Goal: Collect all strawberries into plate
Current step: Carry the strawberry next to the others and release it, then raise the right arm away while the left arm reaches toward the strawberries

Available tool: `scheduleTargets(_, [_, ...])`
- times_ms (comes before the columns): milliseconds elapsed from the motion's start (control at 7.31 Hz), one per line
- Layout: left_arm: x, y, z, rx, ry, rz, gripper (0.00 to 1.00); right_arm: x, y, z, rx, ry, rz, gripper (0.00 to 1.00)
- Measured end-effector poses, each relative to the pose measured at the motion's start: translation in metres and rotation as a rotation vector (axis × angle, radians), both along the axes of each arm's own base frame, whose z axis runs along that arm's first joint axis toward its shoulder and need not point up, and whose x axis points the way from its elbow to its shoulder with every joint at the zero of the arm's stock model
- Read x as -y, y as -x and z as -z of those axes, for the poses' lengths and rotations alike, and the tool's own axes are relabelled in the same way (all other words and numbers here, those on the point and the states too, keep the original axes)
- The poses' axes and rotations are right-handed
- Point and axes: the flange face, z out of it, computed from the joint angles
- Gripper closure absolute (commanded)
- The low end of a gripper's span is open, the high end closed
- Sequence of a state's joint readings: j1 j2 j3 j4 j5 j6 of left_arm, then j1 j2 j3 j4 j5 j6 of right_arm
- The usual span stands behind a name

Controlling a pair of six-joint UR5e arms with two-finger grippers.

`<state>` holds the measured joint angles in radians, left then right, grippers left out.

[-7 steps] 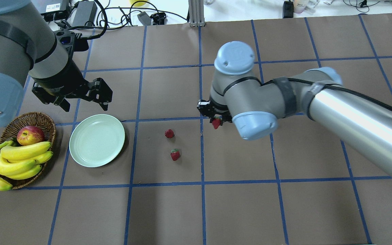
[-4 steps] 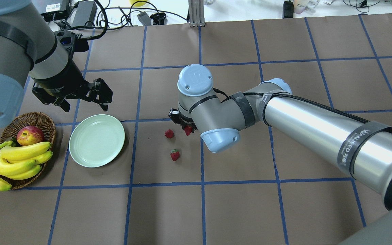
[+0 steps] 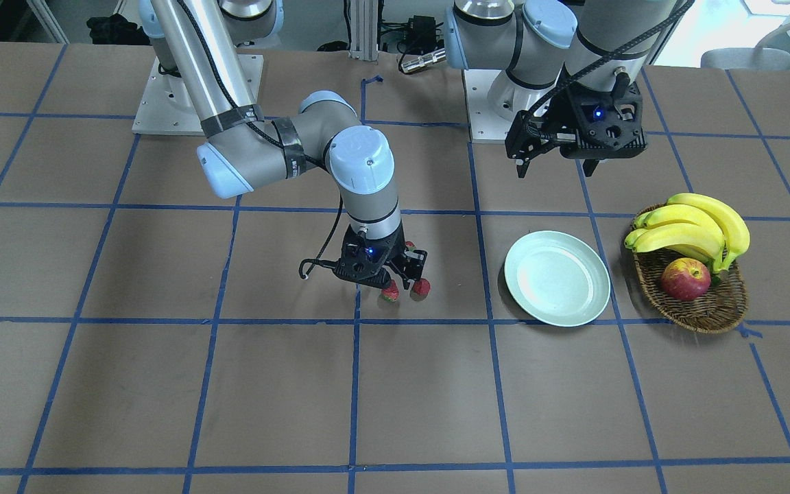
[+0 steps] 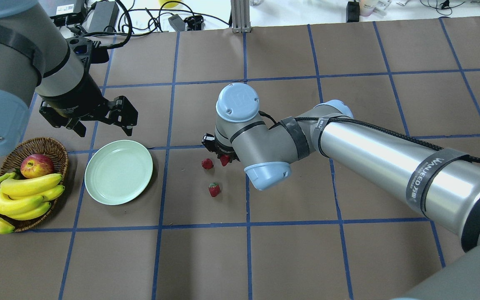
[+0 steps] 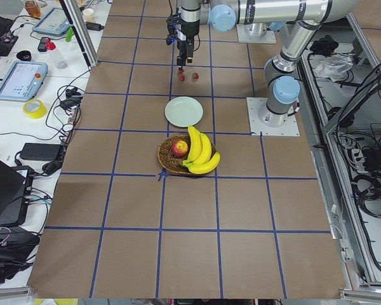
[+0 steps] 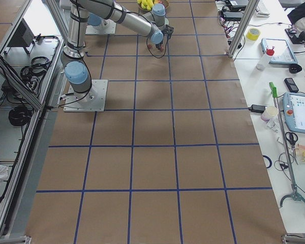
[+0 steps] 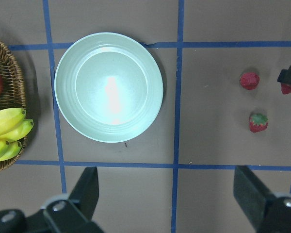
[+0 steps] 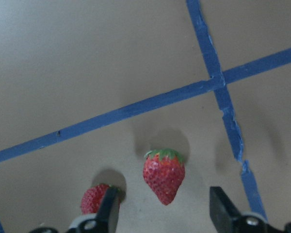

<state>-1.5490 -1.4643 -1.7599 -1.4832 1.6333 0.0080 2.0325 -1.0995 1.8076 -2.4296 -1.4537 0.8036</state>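
The pale green plate [image 4: 119, 172] lies empty at the left, also in the left wrist view [image 7: 109, 87]. Three strawberries lie to its right. One [image 4: 207, 163] and another [image 4: 214, 189] lie free. The third [image 4: 224, 160] is under my right gripper [image 4: 219, 155]. In the right wrist view it [image 8: 164, 174] sits between the spread fingers [image 8: 109, 208], touching neither, and the gripper [image 8: 166, 211] is open. My left gripper [image 4: 104, 125] hangs open and empty above the table just behind the plate.
A wicker basket [image 4: 52, 143] with bananas [image 4: 23, 193] and an apple [image 4: 36, 165] stands left of the plate. Cables and power bricks [image 4: 102, 14] lie beyond the table's far edge. The right arm's forearm [image 4: 369, 154] spans the right half.
My right gripper has moved left across the blue line toward the plate, and the strawberry under it came along, ending beside another berry. The left arm has not moved.
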Motion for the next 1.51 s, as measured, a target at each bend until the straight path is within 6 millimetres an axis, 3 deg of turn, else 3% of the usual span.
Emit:
scheduleTargets(274, [0.001,0.000,0.000,-0.002,0.002,0.001,0.00,0.000,0.000,-0.002,0.000,0.001,0.008,0.00])
scheduleTargets(548, [0.002,-0.003,-0.004,-0.008,0.005,-0.011,0.00,0.009,0.013,-0.029,0.002,0.038,-0.002,0.00])
scheduleTargets(684, [0.005,-0.005,-0.002,-0.007,0.006,-0.020,0.00,0.023,0.046,-0.057,-0.008,0.047,-0.025,0.00])
scheduleTargets(1095, [0.024,-0.005,0.018,-0.033,0.012,-0.041,0.00,0.055,0.197,-0.146,-0.066,-0.010,-0.134,0.00])
scheduleTargets(1232, [0.032,-0.002,0.031,-0.074,-0.004,-0.084,0.00,0.065,0.238,-0.189,-0.084,-0.038,-0.172,0.00])
scheduleTargets(1369, [0.042,0.005,0.047,-0.126,-0.013,-0.124,0.00,0.074,0.262,-0.238,-0.106,-0.055,-0.210,0.00])
scheduleTargets(1506, [0.051,0.014,0.064,-0.159,-0.010,-0.140,0.00,0.077,0.272,-0.285,-0.121,-0.053,-0.236,0.00])
